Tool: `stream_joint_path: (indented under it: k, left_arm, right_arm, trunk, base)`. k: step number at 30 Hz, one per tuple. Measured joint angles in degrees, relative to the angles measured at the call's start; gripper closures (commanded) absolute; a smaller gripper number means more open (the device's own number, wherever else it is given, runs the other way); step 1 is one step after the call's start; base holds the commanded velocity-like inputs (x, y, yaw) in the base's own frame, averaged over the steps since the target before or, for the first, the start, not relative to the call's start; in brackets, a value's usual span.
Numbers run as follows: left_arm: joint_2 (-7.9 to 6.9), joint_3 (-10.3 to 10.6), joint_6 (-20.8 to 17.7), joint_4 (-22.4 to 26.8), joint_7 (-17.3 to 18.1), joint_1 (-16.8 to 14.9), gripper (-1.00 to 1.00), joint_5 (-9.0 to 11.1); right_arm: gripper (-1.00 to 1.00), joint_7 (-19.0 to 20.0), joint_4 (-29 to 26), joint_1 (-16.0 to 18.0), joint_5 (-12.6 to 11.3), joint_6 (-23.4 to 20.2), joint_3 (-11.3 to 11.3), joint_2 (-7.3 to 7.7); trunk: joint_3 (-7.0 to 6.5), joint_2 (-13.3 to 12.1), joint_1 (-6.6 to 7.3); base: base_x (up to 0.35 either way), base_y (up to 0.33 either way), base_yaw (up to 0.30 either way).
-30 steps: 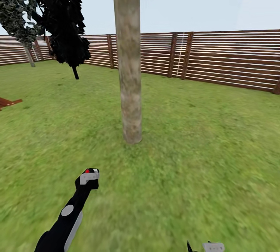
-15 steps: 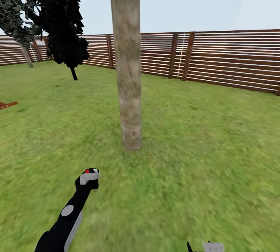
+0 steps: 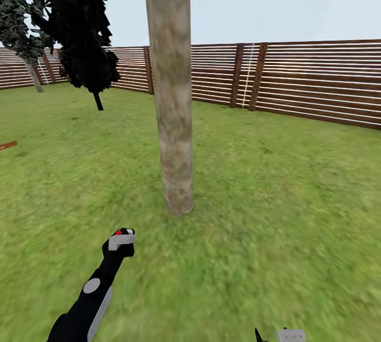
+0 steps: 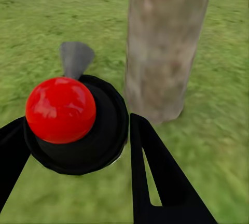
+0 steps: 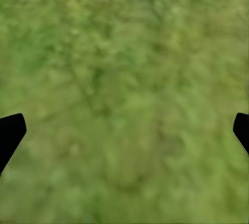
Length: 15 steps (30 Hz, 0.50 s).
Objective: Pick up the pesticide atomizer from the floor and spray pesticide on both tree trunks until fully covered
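A thick mottled grey-brown tree trunk rises from the grass just ahead of me, and it also shows close up in the left wrist view. My left gripper is held low in front of it, shut on the pesticide atomizer, a small dark body with a bright red ball and a grey nozzle pointing toward the trunk. Its red part peeks out between the fingers. My right gripper hangs open over bare grass, its tips wide apart.
A brown slatted fence rings the lawn behind the trunk. A thin dark-leaved tree and a paler one stand at the back left. A brown plank lies at the left edge.
The whole view has shifted: the trunk has grown larger and slid slightly left as the robot moved nearer. Both arms keep their pose.
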<state>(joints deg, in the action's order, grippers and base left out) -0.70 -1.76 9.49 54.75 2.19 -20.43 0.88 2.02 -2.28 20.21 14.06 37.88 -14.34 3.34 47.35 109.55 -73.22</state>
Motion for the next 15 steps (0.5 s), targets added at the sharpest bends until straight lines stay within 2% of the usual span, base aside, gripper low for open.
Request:
stream_joint_path:
  k: [11,15]
  left_arm:
    - [0.0,0.0,0.0,0.0,0.0,0.0,1.0,0.0]
    - [0.0,0.1,0.6,0.1,0.1,0.8,1.0,0.0]
  right_arm:
    - [-1.0,0.1,0.0,0.0,0.0,0.0,0.0,0.0]
    - [-1.0,0.1,0.0,0.0,0.0,0.0,-0.1,0.0]
  trunk:
    - [0.0,0.0,0.0]
    - [0.0,0.0,0.0]
  base:
    - [0.339,0.0,0.0]
    - [0.026,0.0,0.0]
